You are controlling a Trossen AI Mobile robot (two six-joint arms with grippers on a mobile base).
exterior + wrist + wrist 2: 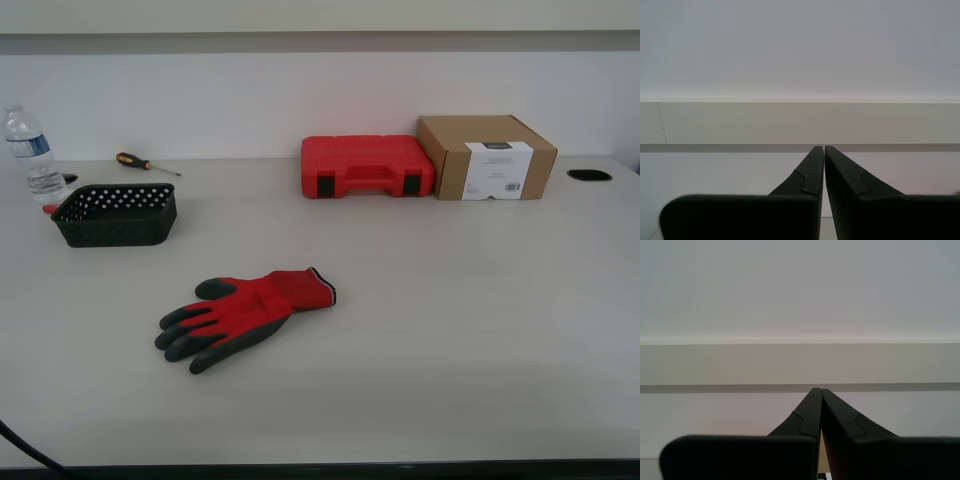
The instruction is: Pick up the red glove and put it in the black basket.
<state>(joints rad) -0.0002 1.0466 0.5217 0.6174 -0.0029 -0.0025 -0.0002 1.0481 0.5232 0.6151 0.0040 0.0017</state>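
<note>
Both end effectors level (closed) — facing wall.

1. The water bottle (30, 152) stands near the exterior view's left edge.
2. A small red object (49, 208) lies mostly hidden behind the black basket (115, 214).
3. The label print on the cardboard box (487, 157) is too small to read.
4. A dark cable (25, 448) runs off the exterior view's lower left corner.

Knit red glove (250, 314), matt table (480, 320)
</note>
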